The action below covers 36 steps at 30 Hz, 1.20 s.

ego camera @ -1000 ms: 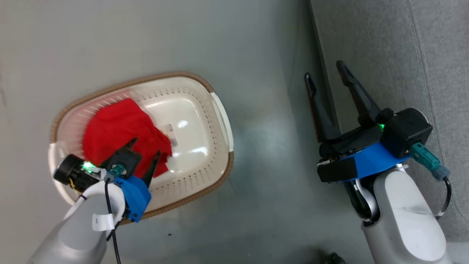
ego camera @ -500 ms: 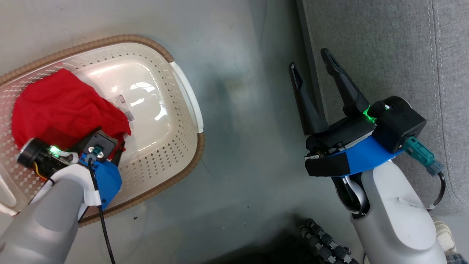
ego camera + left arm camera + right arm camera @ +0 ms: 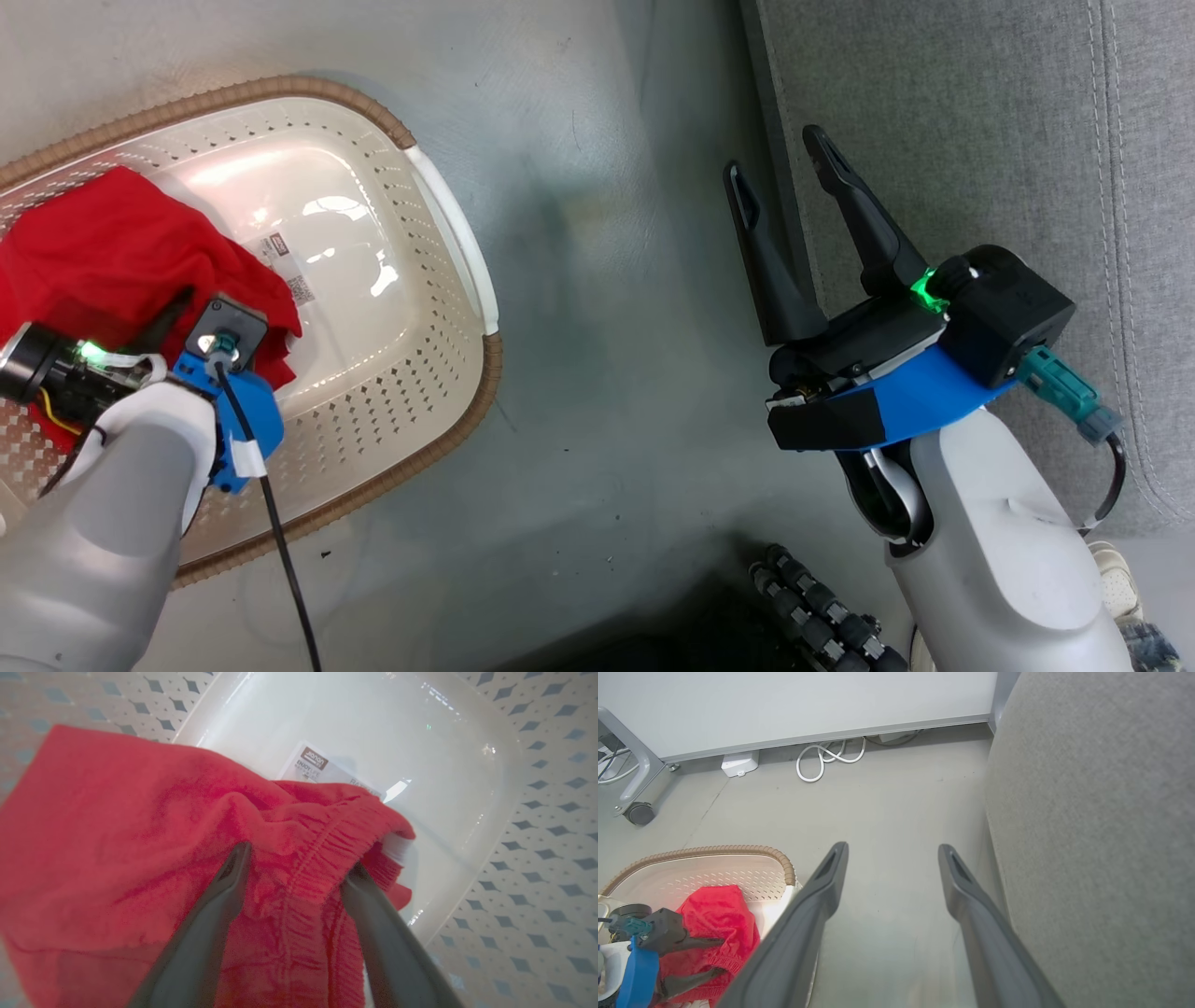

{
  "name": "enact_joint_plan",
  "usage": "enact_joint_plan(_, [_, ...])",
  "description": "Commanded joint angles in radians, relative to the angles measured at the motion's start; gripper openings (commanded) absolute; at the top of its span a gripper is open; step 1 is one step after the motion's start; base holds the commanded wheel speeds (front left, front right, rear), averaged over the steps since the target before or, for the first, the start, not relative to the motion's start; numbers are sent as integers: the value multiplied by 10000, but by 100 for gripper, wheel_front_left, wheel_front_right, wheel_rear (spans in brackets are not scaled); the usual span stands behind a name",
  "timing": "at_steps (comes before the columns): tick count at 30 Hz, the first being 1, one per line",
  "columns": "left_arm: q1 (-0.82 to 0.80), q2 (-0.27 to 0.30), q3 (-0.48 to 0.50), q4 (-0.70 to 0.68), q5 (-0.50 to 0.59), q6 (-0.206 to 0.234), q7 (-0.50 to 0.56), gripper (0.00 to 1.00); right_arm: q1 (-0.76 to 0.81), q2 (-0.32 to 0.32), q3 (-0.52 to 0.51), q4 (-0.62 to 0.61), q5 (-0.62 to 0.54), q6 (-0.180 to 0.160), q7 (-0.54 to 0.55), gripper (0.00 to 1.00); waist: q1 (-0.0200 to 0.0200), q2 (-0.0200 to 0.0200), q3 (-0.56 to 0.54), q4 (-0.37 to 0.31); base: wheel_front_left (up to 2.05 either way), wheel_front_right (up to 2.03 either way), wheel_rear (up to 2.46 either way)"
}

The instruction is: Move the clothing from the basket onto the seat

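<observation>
Glossy plastic basket (image 3: 411, 373), soft cloth clothing (image 3: 103, 252), matt fabric seat (image 3: 980, 121).

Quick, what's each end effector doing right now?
Left end effector: open, straddling a fold of the red clothing in the basket.
Right end effector: open, holding nothing, beside the seat.

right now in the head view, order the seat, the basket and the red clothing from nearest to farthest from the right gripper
From the right gripper:
1. seat: nearest, on the right; the fingers overlap its edge.
2. basket: next, across the floor to the left.
3. clothing: farthest, in the basket's far left part.
</observation>
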<state>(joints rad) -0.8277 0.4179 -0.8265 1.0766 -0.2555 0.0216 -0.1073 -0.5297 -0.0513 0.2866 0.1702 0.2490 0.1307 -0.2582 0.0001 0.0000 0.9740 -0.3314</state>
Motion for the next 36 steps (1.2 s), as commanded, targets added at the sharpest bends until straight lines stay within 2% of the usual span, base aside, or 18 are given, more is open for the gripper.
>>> enact_joint_plan(1, [-175, -18, 12, -10, -38, 58, -27, 0, -134, 15, -7, 15, 56, 1, -68, 100, -1, 0, -9, 3, 0, 0, 0])
enact_joint_plan(24, [-193, -291, -128, 108, -523, -294, -84, 0, -227, 15, 20, 229, -58, 1, -82, 100, -1, 0, -340, 155, 0, 0, 0])
enact_joint_plan(29, [47, -572, -81, 286, -733, -325, -302, 0, -267, 16, 61, 385, -169, 1, -83, 100, -1, 0, -942, 323, 0, 0, 0])
enact_joint_plan(36, [590, -1196, -344, 589, -836, -561, -747, 0, 61, 13, 74, 762, -279, 1, -44, 100, -1, 0, -2525, 714, 0, 0, 0])
